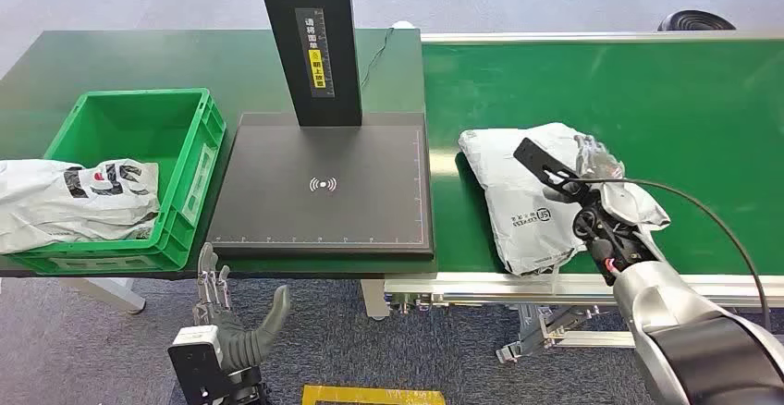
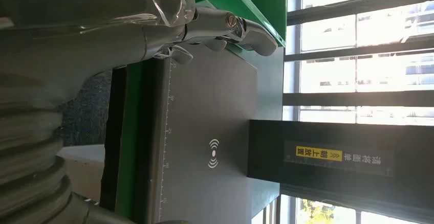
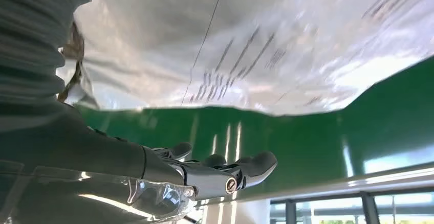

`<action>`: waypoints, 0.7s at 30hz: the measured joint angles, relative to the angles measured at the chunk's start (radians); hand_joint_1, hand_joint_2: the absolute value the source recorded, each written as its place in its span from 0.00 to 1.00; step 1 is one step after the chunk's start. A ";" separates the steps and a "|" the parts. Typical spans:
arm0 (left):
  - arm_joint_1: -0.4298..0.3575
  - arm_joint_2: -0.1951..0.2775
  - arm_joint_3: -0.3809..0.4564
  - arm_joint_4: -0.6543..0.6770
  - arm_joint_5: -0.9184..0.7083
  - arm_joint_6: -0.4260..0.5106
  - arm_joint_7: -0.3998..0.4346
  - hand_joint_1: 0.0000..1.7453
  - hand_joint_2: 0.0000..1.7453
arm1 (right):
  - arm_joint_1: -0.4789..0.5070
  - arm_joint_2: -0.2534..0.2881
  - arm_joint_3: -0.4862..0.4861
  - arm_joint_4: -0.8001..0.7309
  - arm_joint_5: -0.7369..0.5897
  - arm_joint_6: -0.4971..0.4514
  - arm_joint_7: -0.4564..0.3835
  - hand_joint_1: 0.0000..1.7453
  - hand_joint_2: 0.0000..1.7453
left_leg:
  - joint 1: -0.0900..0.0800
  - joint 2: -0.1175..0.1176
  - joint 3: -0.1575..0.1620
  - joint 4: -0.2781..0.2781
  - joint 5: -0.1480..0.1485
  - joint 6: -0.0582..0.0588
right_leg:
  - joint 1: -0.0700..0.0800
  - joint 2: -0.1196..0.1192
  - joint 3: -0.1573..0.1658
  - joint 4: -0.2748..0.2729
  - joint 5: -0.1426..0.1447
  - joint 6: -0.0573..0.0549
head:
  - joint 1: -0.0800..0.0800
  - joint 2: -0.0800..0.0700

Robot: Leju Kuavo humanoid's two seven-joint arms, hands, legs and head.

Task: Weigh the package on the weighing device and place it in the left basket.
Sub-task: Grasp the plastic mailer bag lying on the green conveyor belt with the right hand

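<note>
The package (image 1: 532,197) is crinkled glossy plastic film, the basket (image 1: 189,155) hard plastic, the weighing device (image 1: 324,188) matt black.
</note>
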 joint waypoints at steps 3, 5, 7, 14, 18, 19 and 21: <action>0.000 0.000 -0.002 0.000 0.003 0.005 0.000 0.00 1.00 | 0.031 0.024 -0.010 0.001 -0.003 -0.003 -0.003 0.00 1.00 | 0.000 0.000 0.000 0.000 0.000 0.000 | 0.000 0.000 0.000 0.000 0.000 0.000 | 0.000 0.000; -0.001 0.001 -0.003 0.000 0.003 0.005 0.000 0.00 1.00 | 0.063 0.047 -0.019 0.002 -0.009 -0.008 -0.007 0.00 1.00 | 0.000 0.000 0.000 0.000 0.000 0.000 | 0.000 0.000 0.000 0.000 0.000 0.000 | 0.000 0.000; -0.001 0.000 -0.003 0.000 0.002 0.004 0.000 0.00 1.00 | 0.092 0.066 -0.031 0.004 -0.016 -0.010 -0.012 0.00 1.00 | 0.000 0.000 0.000 0.000 0.000 0.000 | 0.000 0.000 0.000 0.000 -0.001 0.000 | 0.000 0.000; -0.003 0.000 -0.002 0.000 -0.008 0.003 0.000 0.00 1.00 | 0.163 0.115 -0.067 0.010 -0.029 -0.009 -0.020 0.00 1.00 | 0.000 0.000 0.000 0.000 0.000 0.000 | 0.000 0.000 0.000 0.000 -0.001 0.001 | 0.000 0.000; -0.003 0.000 -0.002 0.000 -0.009 0.003 0.000 0.00 1.00 | 0.168 0.120 -0.070 0.010 -0.030 -0.009 -0.021 0.00 1.00 | 0.000 0.000 0.000 0.000 0.000 0.000 | 0.000 0.000 0.000 0.000 -0.001 0.001 | 0.000 0.000; -0.003 0.000 -0.002 0.000 -0.009 0.003 0.000 0.00 1.00 | 0.168 0.120 -0.070 0.010 -0.030 -0.009 -0.021 0.00 1.00 | 0.000 0.000 0.000 0.000 0.000 0.000 | 0.000 0.000 0.000 0.000 -0.001 0.001 | 0.000 0.000; -0.003 0.000 -0.002 0.000 -0.011 0.004 0.000 0.00 1.00 | 0.173 0.125 -0.074 0.011 -0.030 -0.005 -0.023 0.00 1.00 | 0.000 0.000 0.000 0.000 0.000 0.000 | 0.000 0.000 0.000 0.000 -0.001 0.001 | 0.000 0.000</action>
